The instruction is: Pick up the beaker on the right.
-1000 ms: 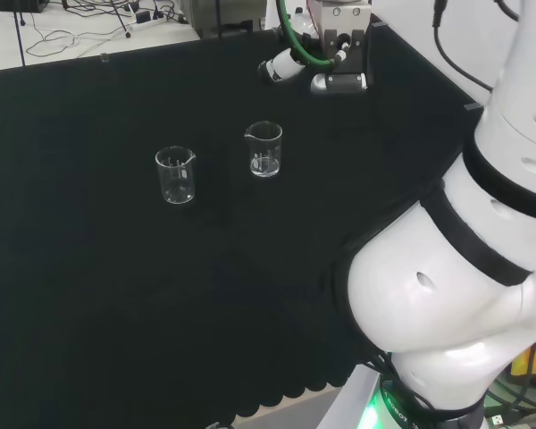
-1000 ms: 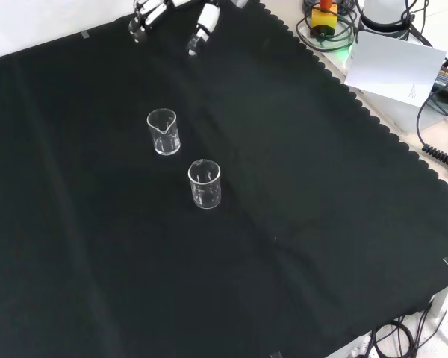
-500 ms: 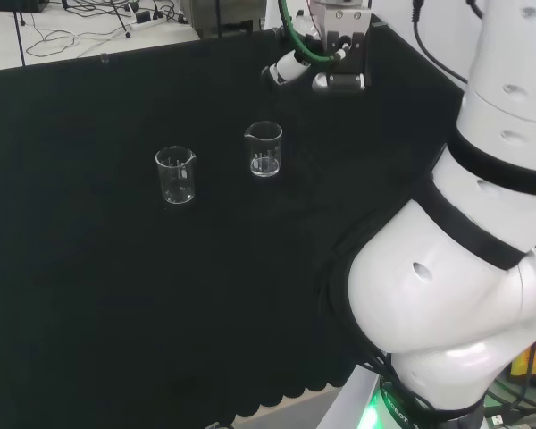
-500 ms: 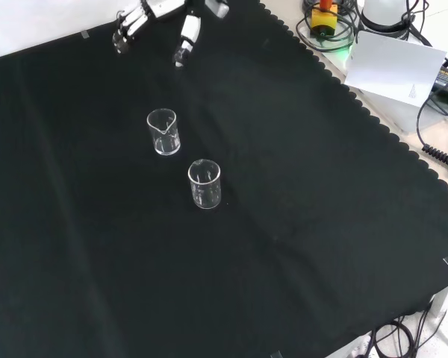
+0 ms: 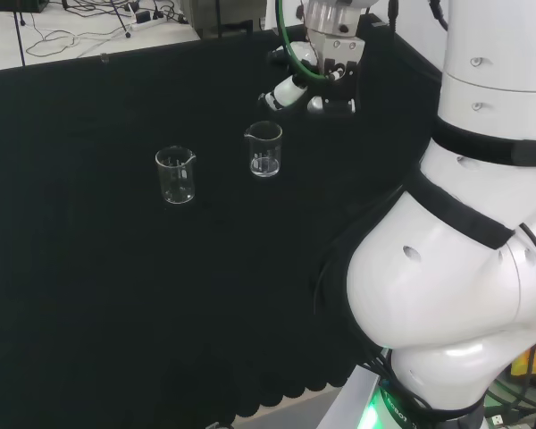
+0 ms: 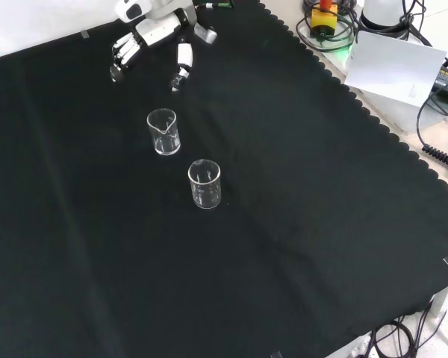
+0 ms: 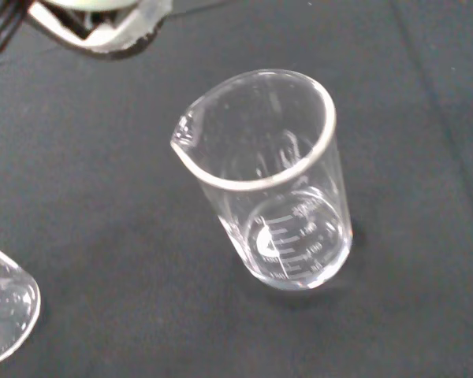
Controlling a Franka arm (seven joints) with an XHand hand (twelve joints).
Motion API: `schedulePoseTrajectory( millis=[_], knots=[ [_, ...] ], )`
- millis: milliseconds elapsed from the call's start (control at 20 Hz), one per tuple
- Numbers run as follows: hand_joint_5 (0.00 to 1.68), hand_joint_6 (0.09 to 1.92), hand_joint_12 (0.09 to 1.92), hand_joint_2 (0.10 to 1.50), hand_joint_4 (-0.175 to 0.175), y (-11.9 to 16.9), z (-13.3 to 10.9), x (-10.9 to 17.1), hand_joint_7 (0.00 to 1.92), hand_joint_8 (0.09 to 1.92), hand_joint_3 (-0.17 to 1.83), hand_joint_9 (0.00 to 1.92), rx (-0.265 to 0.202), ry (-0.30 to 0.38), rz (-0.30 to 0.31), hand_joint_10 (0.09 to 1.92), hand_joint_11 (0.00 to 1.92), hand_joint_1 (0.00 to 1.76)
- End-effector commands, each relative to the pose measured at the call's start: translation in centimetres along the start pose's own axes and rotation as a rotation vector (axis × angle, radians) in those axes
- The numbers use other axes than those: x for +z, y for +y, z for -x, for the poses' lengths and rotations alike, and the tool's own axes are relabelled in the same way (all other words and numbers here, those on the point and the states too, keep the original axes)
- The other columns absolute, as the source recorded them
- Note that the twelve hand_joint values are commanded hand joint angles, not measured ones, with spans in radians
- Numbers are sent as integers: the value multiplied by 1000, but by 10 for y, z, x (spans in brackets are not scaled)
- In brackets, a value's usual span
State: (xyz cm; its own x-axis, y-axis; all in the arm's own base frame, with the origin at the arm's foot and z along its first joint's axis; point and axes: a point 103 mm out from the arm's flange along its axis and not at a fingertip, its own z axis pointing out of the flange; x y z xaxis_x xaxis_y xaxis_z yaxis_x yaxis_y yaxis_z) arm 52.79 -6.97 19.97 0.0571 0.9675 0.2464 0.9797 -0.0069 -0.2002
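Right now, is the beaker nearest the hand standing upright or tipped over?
Upright. The beaker stands on its base on the black cloth, rim up, looking empty; the wrist view looks down into its mouth. The hand hangs apart from it.

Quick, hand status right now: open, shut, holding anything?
Hand: open, fingers relaxed and holding nothing; it hovers apart from the nearer glass beaker.

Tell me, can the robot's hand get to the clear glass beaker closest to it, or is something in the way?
Probably yes. The black and white hand hangs above the black cloth with open fingers, just beyond the nearer clear glass beaker. Nothing stands between them; the second clear glass beaker sits in front of it.
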Motion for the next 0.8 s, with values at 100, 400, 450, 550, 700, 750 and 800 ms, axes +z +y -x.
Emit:
schedulePoseTrajectory(
  millis=[100,400,450,550,700,750,800],
  knots=[
    [339,87,1416,568,-30,10,-3,32,189,642,567,322,-81,94,-6,679,3,835],
    [394,87,1432,548,-35,9,12,51,290,695,581,409,-101,143,-30,697,43,848],
    [397,87,1433,546,-36,8,16,52,298,700,583,420,-107,141,-39,699,49,849],
    [412,87,1432,544,-40,9,16,55,310,709,586,433,-113,141,-52,699,58,850],
    [441,87,1429,542,-45,9,16,61,325,720,589,444,-116,144,-45,698,64,851],
    [445,87,1429,542,-46,10,19,62,329,722,590,445,-119,153,-51,696,66,852],
    [449,87,1428,541,-47,12,20,64,329,723,591,446,-124,158,-61,694,67,853]
  ],
)
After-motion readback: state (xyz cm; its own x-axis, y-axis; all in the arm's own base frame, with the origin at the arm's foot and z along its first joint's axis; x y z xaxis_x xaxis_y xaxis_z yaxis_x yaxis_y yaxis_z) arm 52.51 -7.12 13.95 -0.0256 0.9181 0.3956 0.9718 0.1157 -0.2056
